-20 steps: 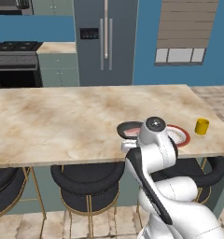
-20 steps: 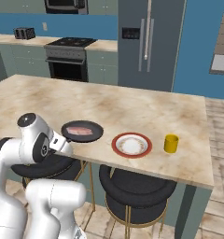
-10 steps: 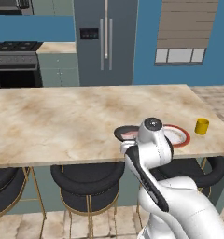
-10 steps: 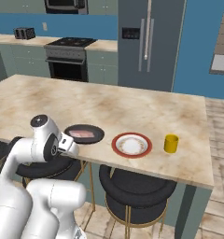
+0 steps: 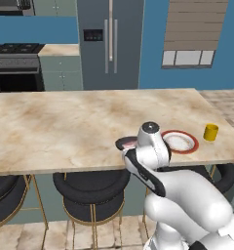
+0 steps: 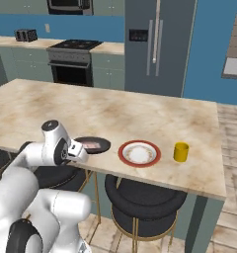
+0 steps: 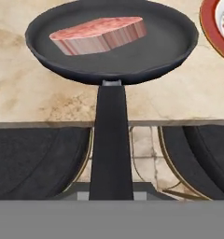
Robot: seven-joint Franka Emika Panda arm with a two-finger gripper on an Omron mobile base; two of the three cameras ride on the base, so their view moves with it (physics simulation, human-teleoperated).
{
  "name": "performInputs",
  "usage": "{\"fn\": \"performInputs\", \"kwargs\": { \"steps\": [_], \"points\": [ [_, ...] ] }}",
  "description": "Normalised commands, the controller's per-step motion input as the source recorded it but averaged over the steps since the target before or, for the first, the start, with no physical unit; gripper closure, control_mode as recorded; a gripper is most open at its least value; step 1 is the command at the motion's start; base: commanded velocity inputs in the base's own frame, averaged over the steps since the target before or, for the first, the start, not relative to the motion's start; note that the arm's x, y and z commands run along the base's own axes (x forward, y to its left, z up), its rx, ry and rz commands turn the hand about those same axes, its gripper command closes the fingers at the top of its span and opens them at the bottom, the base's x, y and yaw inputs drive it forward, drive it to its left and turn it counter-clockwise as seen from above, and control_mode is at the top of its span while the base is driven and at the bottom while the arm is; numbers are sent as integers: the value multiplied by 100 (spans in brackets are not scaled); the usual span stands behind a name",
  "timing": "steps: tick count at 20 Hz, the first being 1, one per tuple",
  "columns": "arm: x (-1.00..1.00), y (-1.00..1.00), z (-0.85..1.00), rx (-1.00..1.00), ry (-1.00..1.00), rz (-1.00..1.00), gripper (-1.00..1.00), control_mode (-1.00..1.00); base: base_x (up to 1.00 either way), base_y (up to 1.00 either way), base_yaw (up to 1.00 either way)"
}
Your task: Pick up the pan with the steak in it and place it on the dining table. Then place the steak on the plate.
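Left of plate [image 6: 139,153]: pan [image 7: 112,39] with steak [image 7: 97,34] at desk [image 5: 65,127] edge.
Fingers clamped on far handle end; rigid pan likely front-heavy, loose steak may slide.

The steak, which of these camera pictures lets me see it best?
The hand view: the steak lies large and unobstructed in the pan, marbling visible. The right base view shows it only as a small pink patch; in the left base view it peeks out beside the arm.
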Motion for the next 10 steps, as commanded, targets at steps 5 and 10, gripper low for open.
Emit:
{"fn": "performInputs", "kwargs": {
  "steps": [5, 10],
  "points": [
    [52, -7, -65, 0, 0, 4, 100, -100, 0, 0, 0],
    [45, -5, -65, 0, 4, 5, 100, -100, 0, 0, 0]
  ]
}}
